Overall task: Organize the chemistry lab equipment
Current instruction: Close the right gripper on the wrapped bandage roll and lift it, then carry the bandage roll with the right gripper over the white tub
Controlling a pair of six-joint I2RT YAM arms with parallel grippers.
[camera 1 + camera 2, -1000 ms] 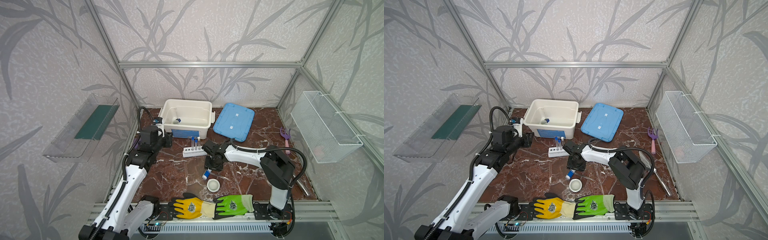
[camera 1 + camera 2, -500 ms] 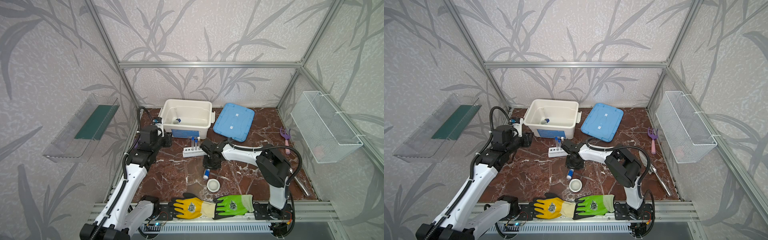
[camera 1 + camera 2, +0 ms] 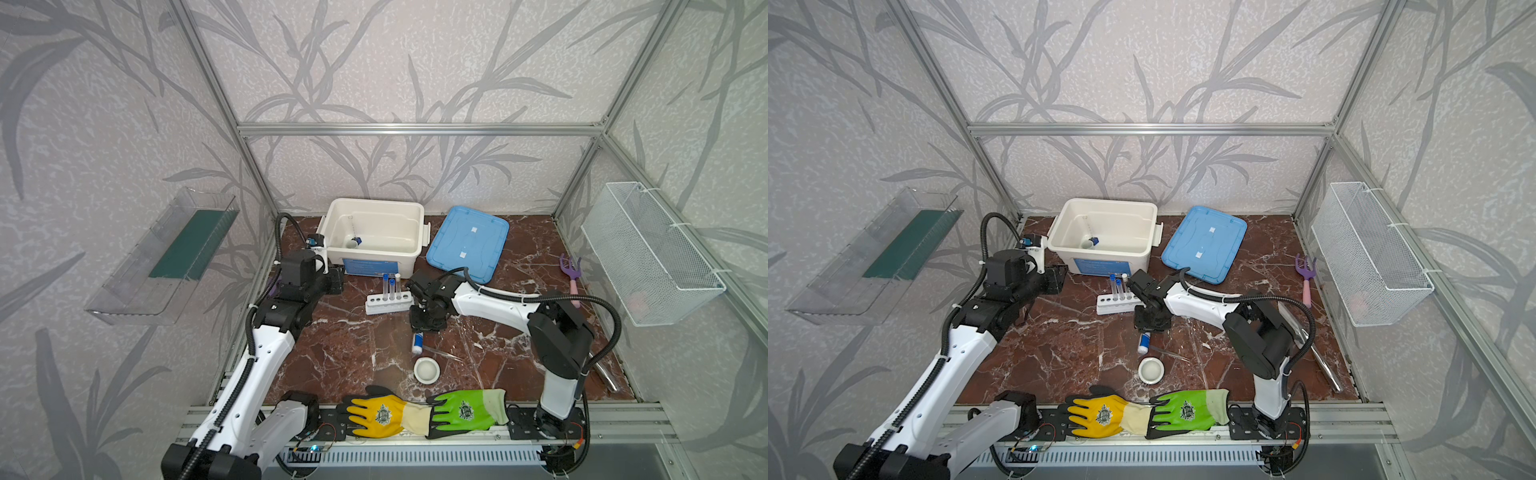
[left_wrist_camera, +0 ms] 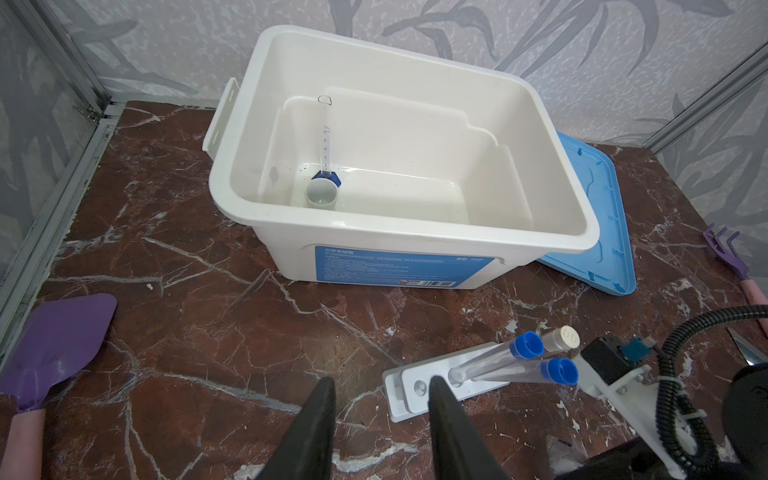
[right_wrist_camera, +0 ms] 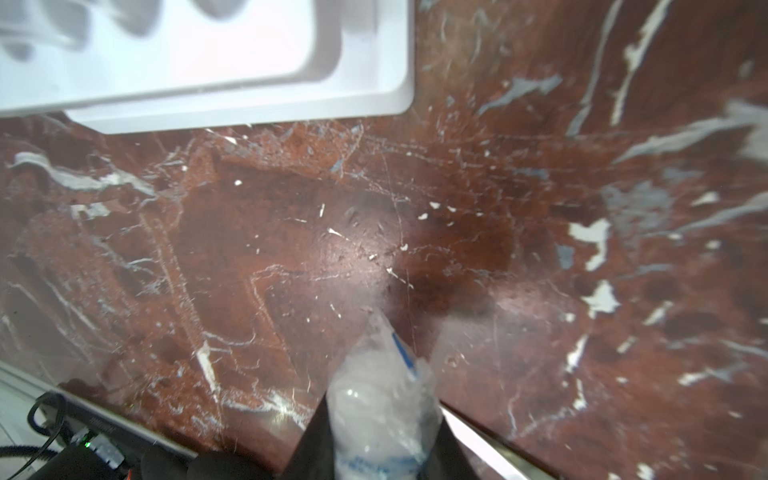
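Your left hand [image 4: 380, 415] hangs well above the tabletop [image 3: 353, 353] just in front of the white bin [image 4: 415, 227]. Its two fingers are apart with nothing between them. It looks parked there as a spare, clear of the other arm yet close enough to steady the white six-hole rack [image 3: 380, 305] if you need that.

Inside the bin, at its left end, the small blue-based clear vessel [image 4: 325, 145] sits with a small white dish [image 4: 321, 193] touching its base. Those two seem already put away. The rack stands just in front of the bin with three capped test tubes [image 3: 392, 289] upright in it, and the holes at its left end are free.

Just right of the rack, your right hand [image 3: 424, 323] points down at the tabletop, clamped on the blue-labelled vial [image 5: 380, 382]. The wrist view shows a finger pressed against each side. The vial sticks out past the fingertips toward the front edge, and I cannot tell whether it has left the stone.

The metal tweezers [image 3: 442, 353] and the second dish [image 3: 427, 369] lie just in front of it, not touching it. Lifting straight up looks like the safest way to avoid knocking them.
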